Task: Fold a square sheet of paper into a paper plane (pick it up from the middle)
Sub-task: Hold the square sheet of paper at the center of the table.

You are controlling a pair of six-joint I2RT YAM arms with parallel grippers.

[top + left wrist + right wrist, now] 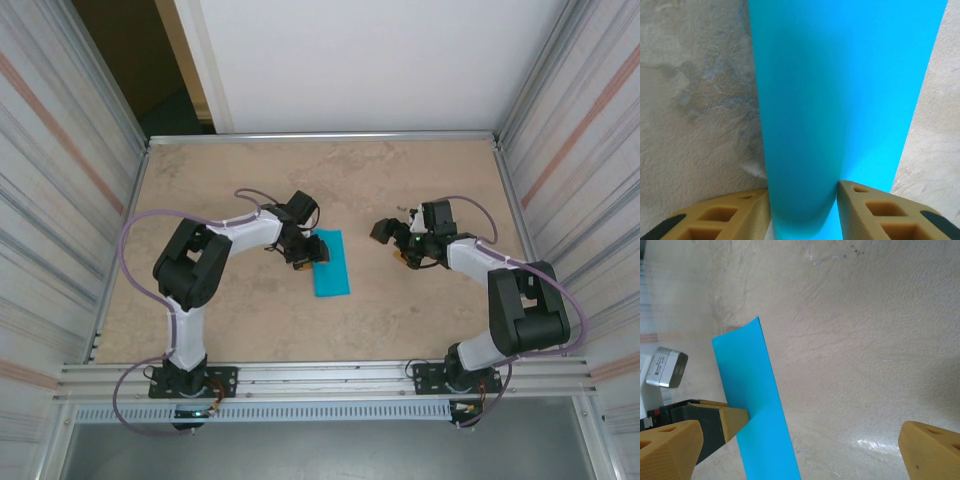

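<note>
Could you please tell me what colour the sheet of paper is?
Plain turquoise-blue, unmarked; the paper shows best in the left wrist view.

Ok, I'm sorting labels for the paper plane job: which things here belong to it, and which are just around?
Job: paper, left gripper, right gripper.
Just around: table, side walls, front rail.

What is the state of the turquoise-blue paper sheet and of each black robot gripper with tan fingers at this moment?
Turquoise-blue square sheet of paper: doubled into a narrow strip on the beige table, one end bowed up, not yet a plane.
Left gripper: closed on that bowed end, its tan fingers against both sides.
Right gripper: wide open, holding nothing, apart from the sheet.
</note>
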